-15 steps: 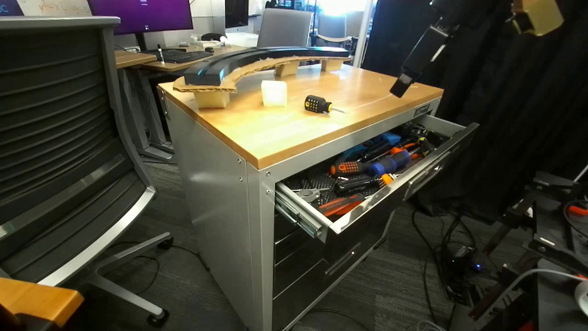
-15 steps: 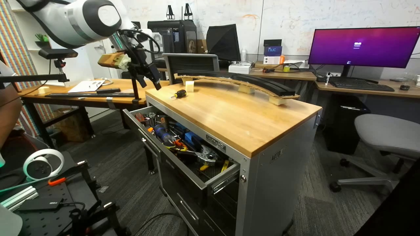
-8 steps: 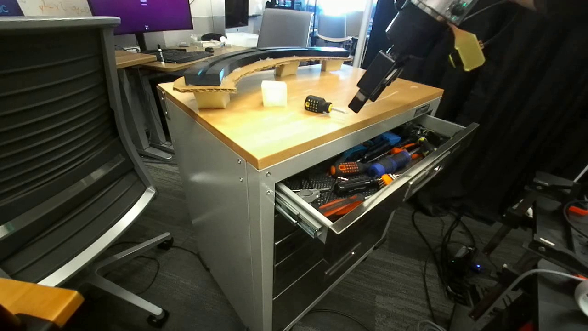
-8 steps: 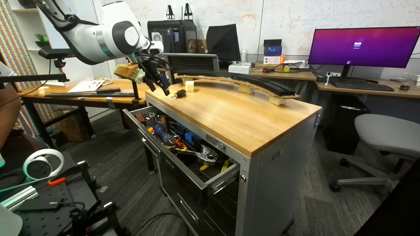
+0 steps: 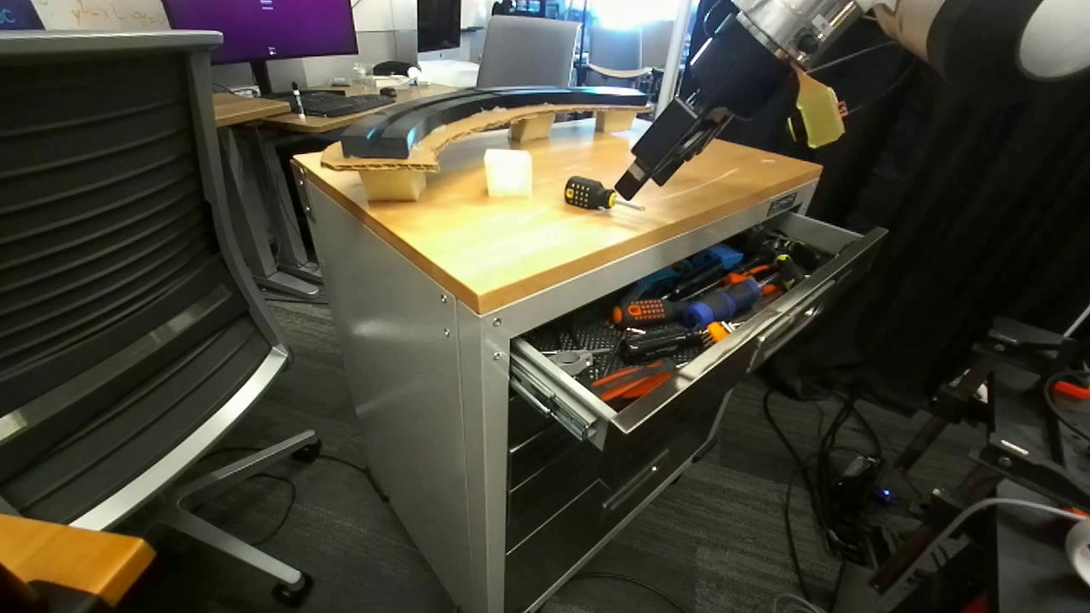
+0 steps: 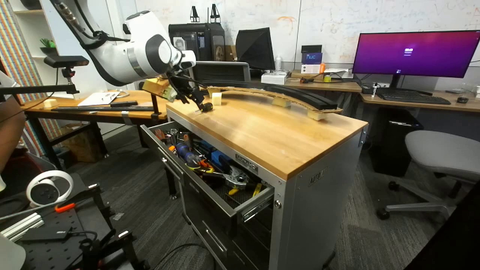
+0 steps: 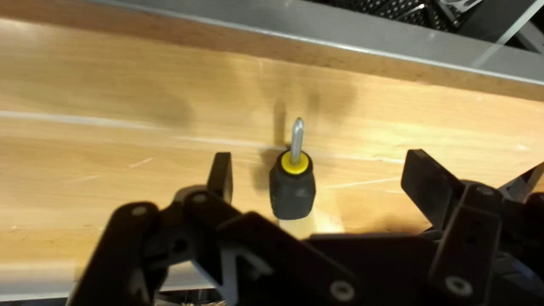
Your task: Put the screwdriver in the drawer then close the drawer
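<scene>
The stubby black screwdriver with a yellow collar lies on the wooden cabinet top, near its front edge, in both exterior views (image 5: 586,193) (image 6: 207,107). In the wrist view the screwdriver (image 7: 293,191) lies between my open fingers, nearer the left one, its metal tip pointing to the cabinet's front edge. My gripper (image 7: 318,170) touches neither side of it. In both exterior views the gripper (image 5: 645,180) (image 6: 195,105) is tilted just above the screwdriver. The top grey drawer (image 5: 681,379) (image 6: 253,202) is pulled open and full of tools.
A pale block (image 5: 508,173) stands just beyond the screwdriver. A curved black strip on cardboard (image 5: 502,113) rests on foam blocks along the back of the cabinet top. The drawer holds orange, blue and black tools. An office chair (image 5: 111,255) stands beside the cabinet.
My gripper has come in from beyond the cabinet's end and down over the screwdriver. The screwdriver and the open drawer have not moved.
</scene>
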Controlling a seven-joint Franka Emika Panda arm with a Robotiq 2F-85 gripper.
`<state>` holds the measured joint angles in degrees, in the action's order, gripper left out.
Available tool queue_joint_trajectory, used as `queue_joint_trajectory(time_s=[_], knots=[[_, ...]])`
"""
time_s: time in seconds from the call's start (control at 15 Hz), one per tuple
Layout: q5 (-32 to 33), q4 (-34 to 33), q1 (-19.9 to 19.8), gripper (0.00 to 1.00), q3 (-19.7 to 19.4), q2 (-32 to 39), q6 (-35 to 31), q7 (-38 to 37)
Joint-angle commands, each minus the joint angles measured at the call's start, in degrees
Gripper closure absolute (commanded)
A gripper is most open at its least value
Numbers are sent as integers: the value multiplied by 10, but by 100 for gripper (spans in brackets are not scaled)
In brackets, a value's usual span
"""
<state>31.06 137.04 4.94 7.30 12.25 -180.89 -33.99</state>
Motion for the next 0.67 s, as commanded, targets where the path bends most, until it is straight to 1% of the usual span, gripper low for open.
queue_joint_trajectory(time_s=[0.0,0.07,0.27,0.33,0.4,0.6], knots=[[53,-19,58,0,-82,13,-30,-43],[57,-21,69,0,-95,20,-32,-49],[53,-16,90,0,-117,32,-53,-58],[51,-16,103,25,-130,37,-61,-63],[49,-17,116,25,-143,41,-68,-65],[42,-23,173,50,-203,54,-82,-76]])
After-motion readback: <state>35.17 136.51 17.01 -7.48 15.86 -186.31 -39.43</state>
